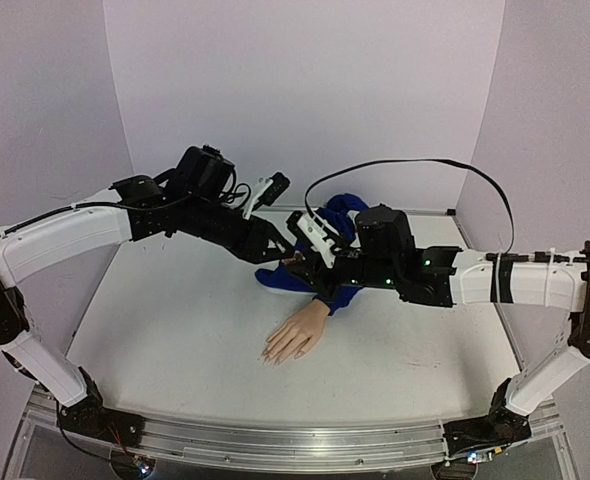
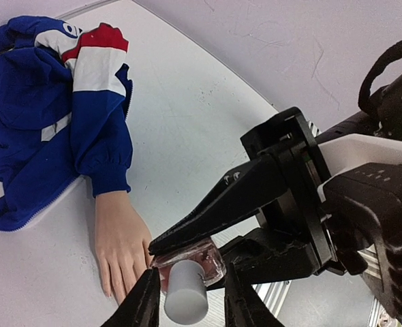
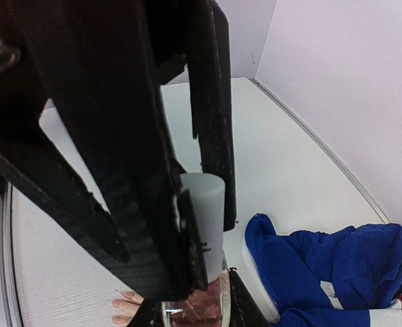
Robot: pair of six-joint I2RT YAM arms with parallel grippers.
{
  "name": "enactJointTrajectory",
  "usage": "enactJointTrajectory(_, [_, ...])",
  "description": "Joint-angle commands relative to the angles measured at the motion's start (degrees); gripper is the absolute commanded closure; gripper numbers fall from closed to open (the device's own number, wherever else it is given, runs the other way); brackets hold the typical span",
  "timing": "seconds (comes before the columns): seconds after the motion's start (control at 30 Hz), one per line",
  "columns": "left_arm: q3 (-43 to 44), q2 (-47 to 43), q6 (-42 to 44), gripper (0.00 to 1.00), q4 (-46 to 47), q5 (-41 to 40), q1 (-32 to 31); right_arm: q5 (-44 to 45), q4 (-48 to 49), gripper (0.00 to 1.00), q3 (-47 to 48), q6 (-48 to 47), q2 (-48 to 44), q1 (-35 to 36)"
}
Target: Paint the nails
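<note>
The beige mannequin hand (image 1: pixel 297 338) lies palm down on the table with a blue sleeve (image 1: pixel 320 285). Its nails (image 1: pixel 271 355) point toward the near edge; two pinkish nails (image 3: pixel 121 319) show in the right wrist view. My right gripper (image 3: pixel 197 315) is shut on the glass body of the pinkish polish bottle (image 2: pixel 202 262) and holds it in the air above the sleeve. My left gripper (image 2: pixel 191 306) straddles the bottle's white cap (image 2: pixel 185 300) with a narrow gap on each side. The two grippers meet above the sleeve (image 1: pixel 300 262).
A blue, red and white jacket (image 2: pixel 51 102) lies bunched behind the hand, toward the back wall. A black cable (image 1: pixel 405 165) arcs over the right arm. The metal rail (image 1: pixel 275 445) runs along the near edge.
</note>
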Motion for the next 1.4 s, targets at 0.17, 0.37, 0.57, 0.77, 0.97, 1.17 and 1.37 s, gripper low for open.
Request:
enactJointTrajectory(0.17, [3.7, 0.2, 1.5, 0.84, -0.8, -2.2, -0.7, 0.8, 2.0, 1.0, 3.2, -0.7, 0.8, 0.9])
enactJointTrajectory(0.37, [3.5, -0.1, 3.6, 0.96, -0.9, -1.2, -0.8, -1.4, 2.0, 1.0, 3.1, -0.3, 0.6, 0.9])
enactJointTrajectory(0.57, [-0.2, -3.8, 16.2, 1.0, 0.2, 13.8, -1.5, -30.6, 1.8, 1.0, 2.6, -0.4, -0.4, -1.5])
enactJointTrajectory(0.77, [-7.1, -11.0, 31.6, 1.0, 0.2, 33.9, -1.8, -67.2, 0.1, 1.0, 9.0, 5.8, 4.3, -3.3])
enactJointTrajectory(0.97, [-6.1, -10.2, 31.8, 1.0, -0.8, 37.9, -1.8, -65.0, -0.1, 1.0, 8.5, 5.4, 3.7, -3.2])
enactJointTrajectory(1.17, [-6.3, -11.5, 29.9, 1.0, -1.1, 34.8, -1.7, -61.9, -0.6, 1.0, 8.7, 4.8, 3.6, -3.2])
enactJointTrajectory(1.37, [-4.4, -13.3, 25.2, 0.5, -3.3, 25.8, -1.6, -29.4, 0.2, 1.0, 2.9, 0.7, -1.8, -3.2])
